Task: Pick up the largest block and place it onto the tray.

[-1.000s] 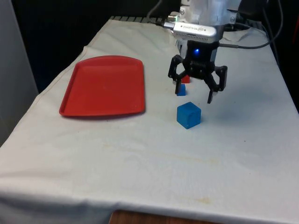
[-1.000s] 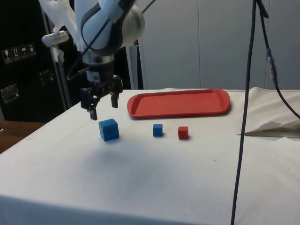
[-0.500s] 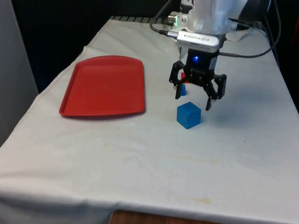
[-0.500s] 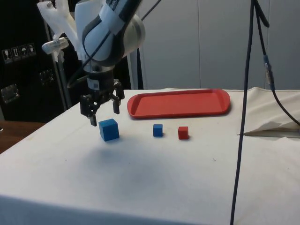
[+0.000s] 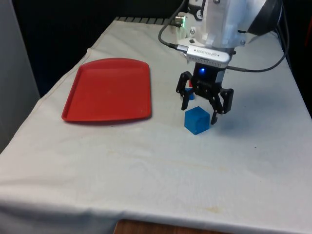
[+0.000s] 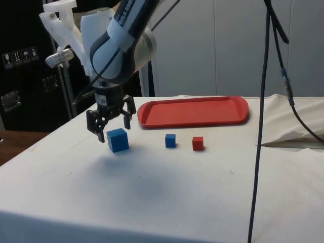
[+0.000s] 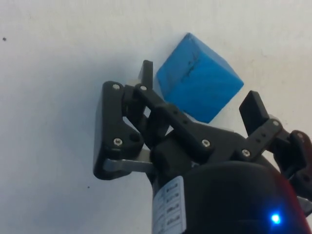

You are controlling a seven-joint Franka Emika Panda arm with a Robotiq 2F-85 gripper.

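The hand (image 5: pixel 199 111) hangs wide open right over the big blue block (image 5: pixel 197 120), gripping nothing. The block sits on the desk (image 5: pixel 146 161), well apart from the red tray (image 5: pixel 108 90).

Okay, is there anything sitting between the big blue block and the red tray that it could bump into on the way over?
Nothing visible. The big blue block and the red tray have bare cloth between them. The small blue block and small red block sit off that path.
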